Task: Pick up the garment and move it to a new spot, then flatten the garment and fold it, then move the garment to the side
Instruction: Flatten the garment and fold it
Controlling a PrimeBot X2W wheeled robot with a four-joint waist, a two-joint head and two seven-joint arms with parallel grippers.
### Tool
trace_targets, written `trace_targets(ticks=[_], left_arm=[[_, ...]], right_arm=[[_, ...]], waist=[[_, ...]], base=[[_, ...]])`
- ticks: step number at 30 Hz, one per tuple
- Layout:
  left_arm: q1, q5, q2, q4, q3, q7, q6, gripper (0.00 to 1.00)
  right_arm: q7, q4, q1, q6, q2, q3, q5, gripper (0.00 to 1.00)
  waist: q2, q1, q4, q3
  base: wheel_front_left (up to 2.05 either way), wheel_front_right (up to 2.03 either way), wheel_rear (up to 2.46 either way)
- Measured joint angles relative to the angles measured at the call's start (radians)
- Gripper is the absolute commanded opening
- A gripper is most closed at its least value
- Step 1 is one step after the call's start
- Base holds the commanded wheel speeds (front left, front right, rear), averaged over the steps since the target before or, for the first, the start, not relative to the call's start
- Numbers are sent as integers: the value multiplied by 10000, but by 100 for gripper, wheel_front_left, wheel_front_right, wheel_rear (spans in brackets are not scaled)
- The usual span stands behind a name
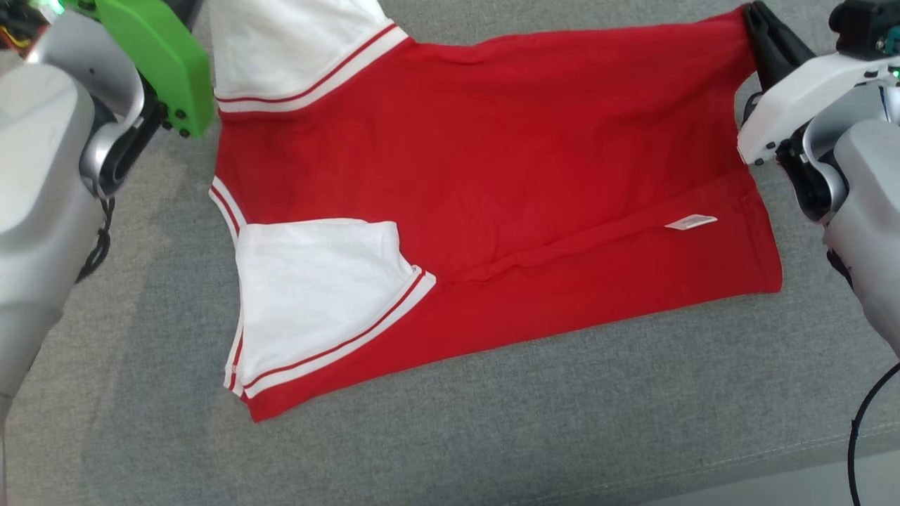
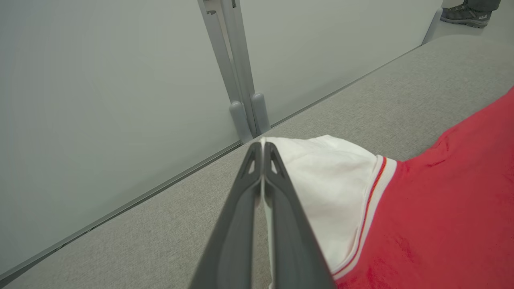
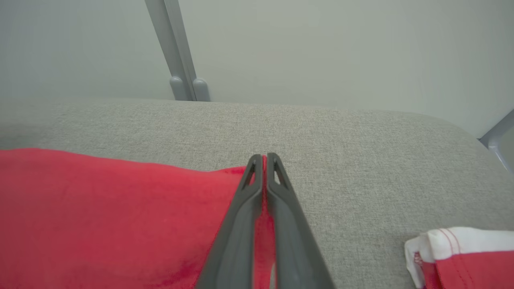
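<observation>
- I see the red garment (image 1: 492, 161) lying spread across the grey fabric tabletop (image 1: 492, 436), its near sleeve folded on top.
- My left hand (image 2: 262, 150) is clamped on the edge of the far white sleeve (image 2: 329, 180).
- My right hand (image 3: 264, 160) is pinched tight on the red hem corner (image 3: 237, 172).

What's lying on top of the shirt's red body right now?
The shirt has one white sleeve folded onto its red body, plus a small white label. The red cloth beneath that sleeve is covered, so creases there cannot be judged.
</observation>
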Motion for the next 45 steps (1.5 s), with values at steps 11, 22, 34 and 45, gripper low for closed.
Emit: trace_targets(ticks=[11, 22, 34, 45], left_arm=[[2474, -777, 943, -1833, 92, -560, 453, 0], [5270, -769, 1975, -5068, -73, -1126, 2213, 0], [7238, -1149, 2617, -7285, -188, -1197, 3532, 0], [7842, -1310, 2665, -7384, -324, -1216, 3887, 0]], right_arm=[[-146, -568, 1480, 2, -614, -546, 234, 0], [-182, -2188, 3556, 4, -991, -2587, -663, 0], [-178, -3438, 5660, 4, -428, -3733, -1668, 0], [437, -3037, 5986, 4, -54, -4013, -1657, 100]], waist=[[0, 0, 386, -676], [0, -1, 792, -1178], [0, 0, 855, -1359], [0, -1, 958, -1275]], base=[[0, 0, 0], [0, 0, 0], [0, 0, 0], [0, 0, 0]])
